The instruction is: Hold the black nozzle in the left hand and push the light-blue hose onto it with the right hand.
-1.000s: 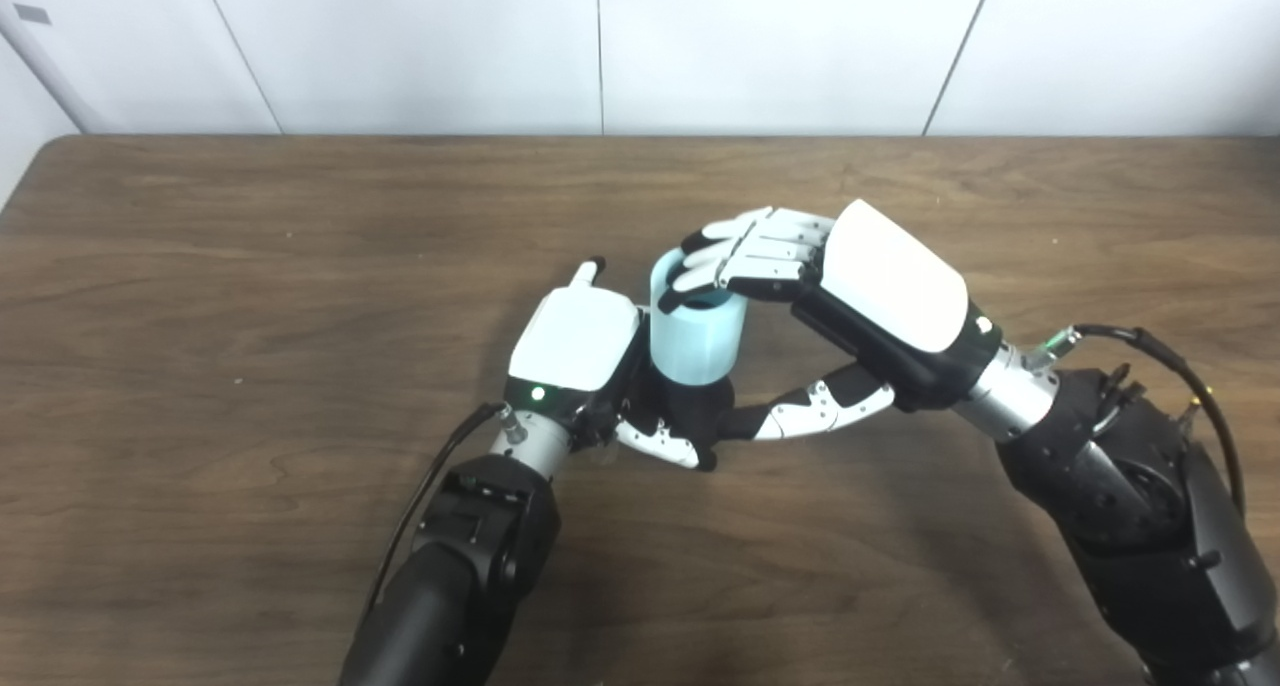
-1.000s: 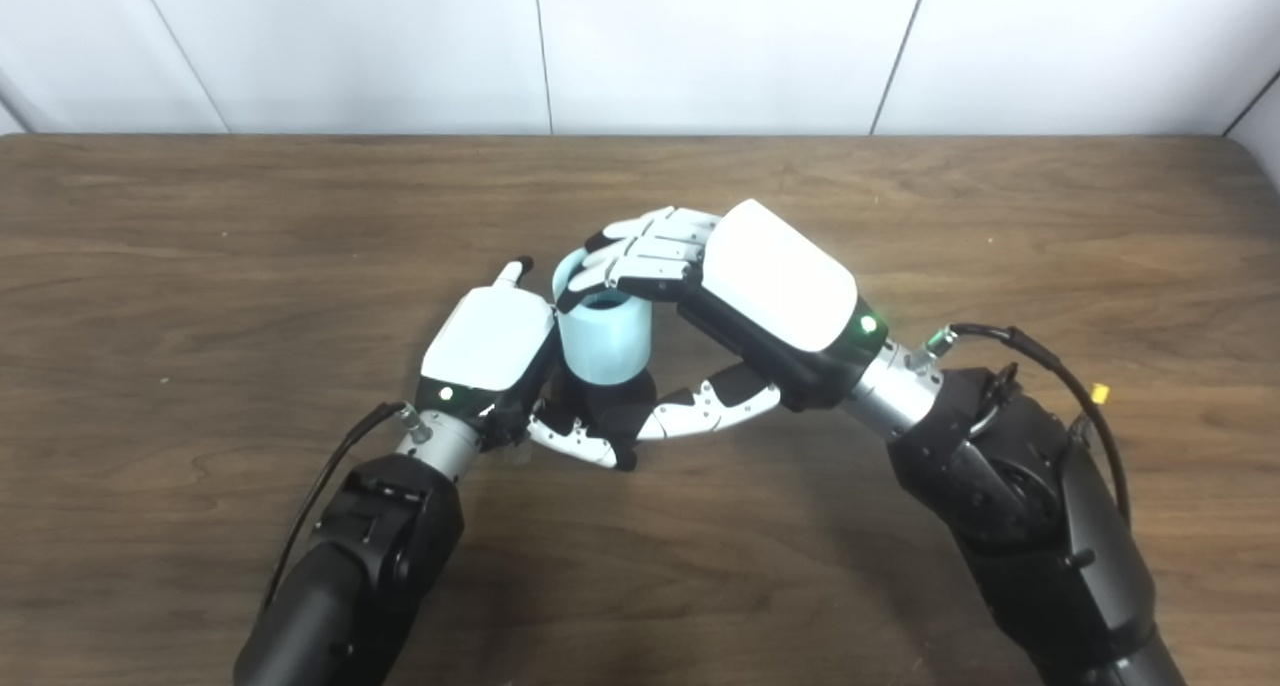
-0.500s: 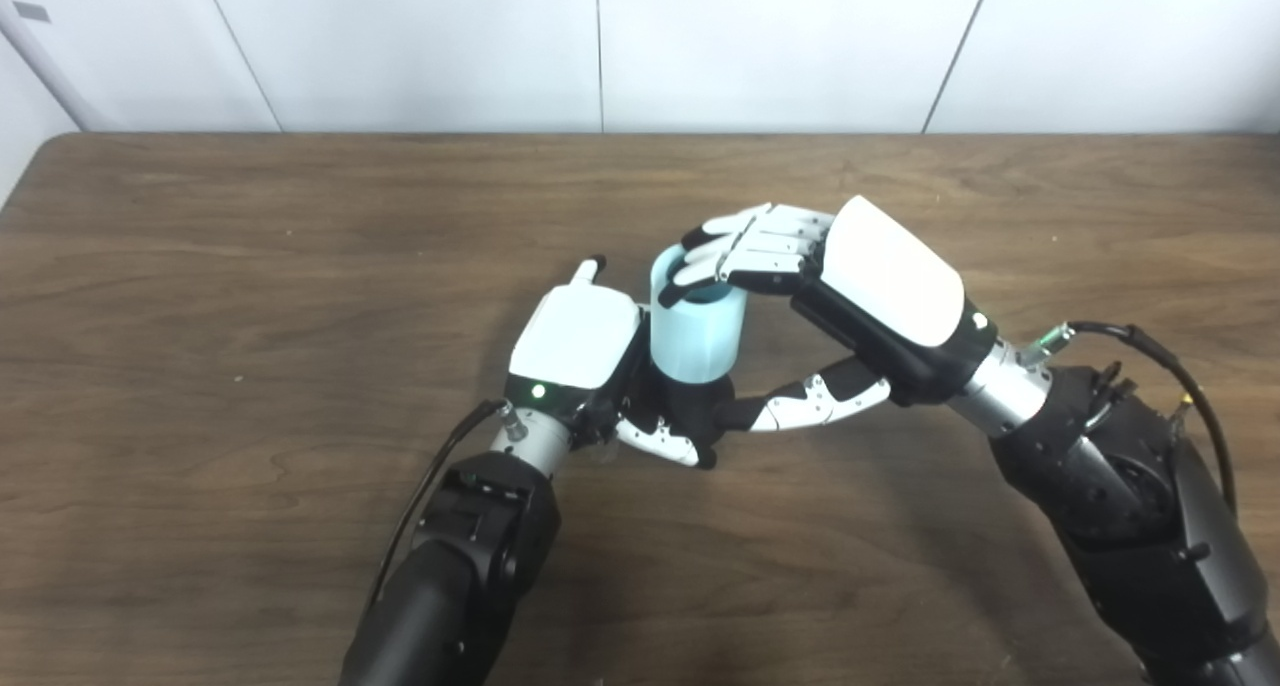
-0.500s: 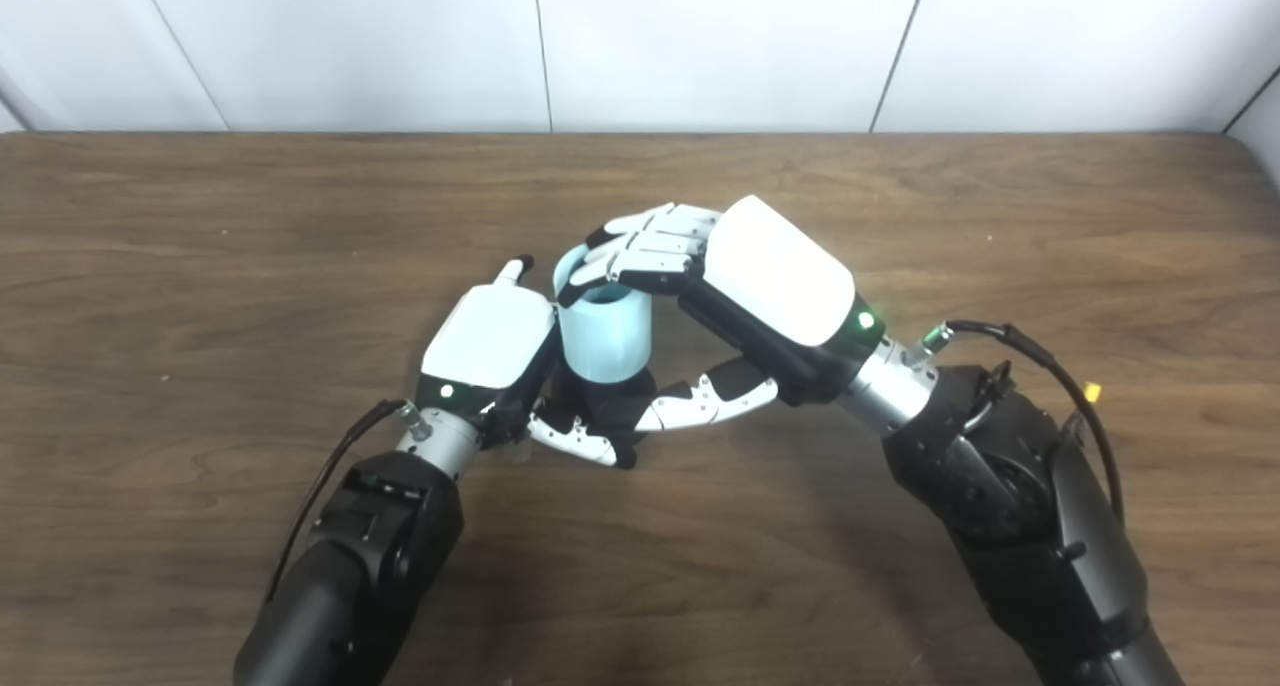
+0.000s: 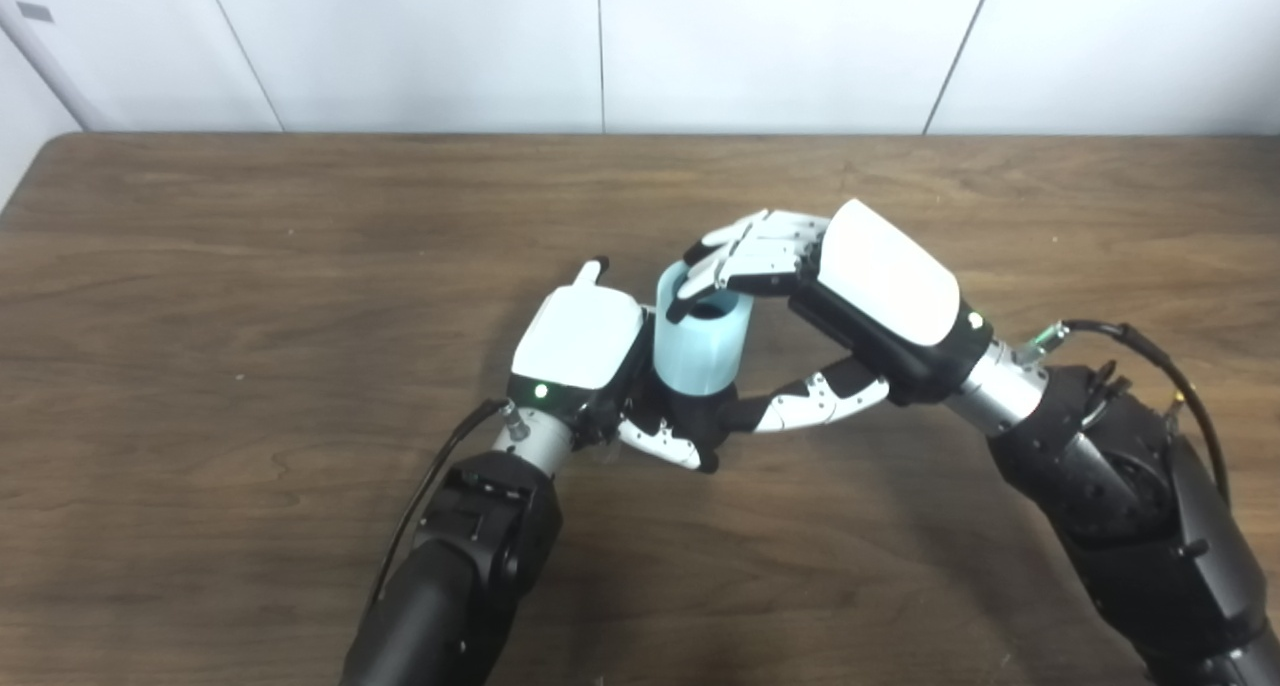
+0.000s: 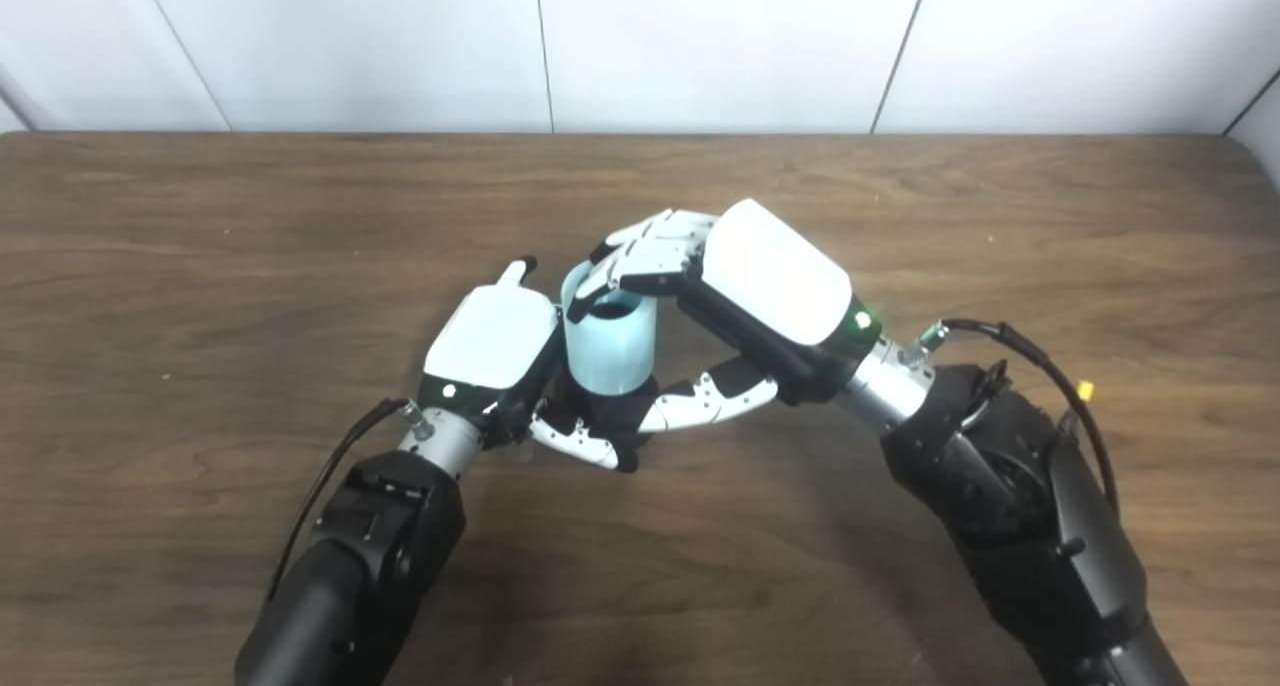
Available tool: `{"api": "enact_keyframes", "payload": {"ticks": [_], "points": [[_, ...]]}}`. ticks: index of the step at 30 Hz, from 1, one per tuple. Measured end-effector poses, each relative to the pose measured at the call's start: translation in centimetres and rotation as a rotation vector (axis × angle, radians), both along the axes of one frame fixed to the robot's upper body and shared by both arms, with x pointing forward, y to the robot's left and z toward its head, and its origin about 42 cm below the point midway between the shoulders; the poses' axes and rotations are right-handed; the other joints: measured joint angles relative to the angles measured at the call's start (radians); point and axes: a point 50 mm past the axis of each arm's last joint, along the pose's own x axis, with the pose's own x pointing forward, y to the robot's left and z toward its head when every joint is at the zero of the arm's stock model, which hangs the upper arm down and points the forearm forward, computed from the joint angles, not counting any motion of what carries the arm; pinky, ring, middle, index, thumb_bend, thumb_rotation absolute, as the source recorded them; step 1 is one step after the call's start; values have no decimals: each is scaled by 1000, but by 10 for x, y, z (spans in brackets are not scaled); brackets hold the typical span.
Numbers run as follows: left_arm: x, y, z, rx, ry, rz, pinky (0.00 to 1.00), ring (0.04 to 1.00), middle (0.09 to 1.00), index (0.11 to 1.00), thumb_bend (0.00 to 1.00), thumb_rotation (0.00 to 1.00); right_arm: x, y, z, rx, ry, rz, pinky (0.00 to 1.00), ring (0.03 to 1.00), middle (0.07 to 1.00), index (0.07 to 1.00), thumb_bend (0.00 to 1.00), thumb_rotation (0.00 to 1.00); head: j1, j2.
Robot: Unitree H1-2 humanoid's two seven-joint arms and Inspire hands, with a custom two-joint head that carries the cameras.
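Observation:
The light-blue hose piece [image 5: 698, 346] stands upright on the black nozzle [image 5: 692, 413], its open top facing up. My left hand [image 5: 585, 351] is shut on the black nozzle from the left, its thumb wrapped across the nozzle's front. My right hand [image 5: 850, 291] comes in from the right; its fingers [image 5: 745, 251] rest on the hose's top rim and its thumb [image 5: 815, 406] reaches under toward the nozzle. Most of the nozzle is hidden by the hands and the hose. The same scene shows in the right eye view, with the hose [image 6: 610, 344] between both hands.
The brown wooden table [image 5: 250, 266] runs to a white panelled wall [image 5: 600, 46] at the back. Black cables [image 5: 1150, 341] loop off my right wrist.
The hose sits a little lower on the nozzle, with less black showing under it. My right hand's fingers have shifted slightly on the rim. The left hand has held still.

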Motion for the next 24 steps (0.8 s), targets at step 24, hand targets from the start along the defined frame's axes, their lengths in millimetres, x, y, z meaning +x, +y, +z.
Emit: {"api": "enact_keyframes", "payload": {"ticks": [24], "points": [[0,1,2,0,6,-2,1000,629,524,464,521,0,-1,-7,10,134,187,-62,759,851,866,844,487,985,-3,0]]}}
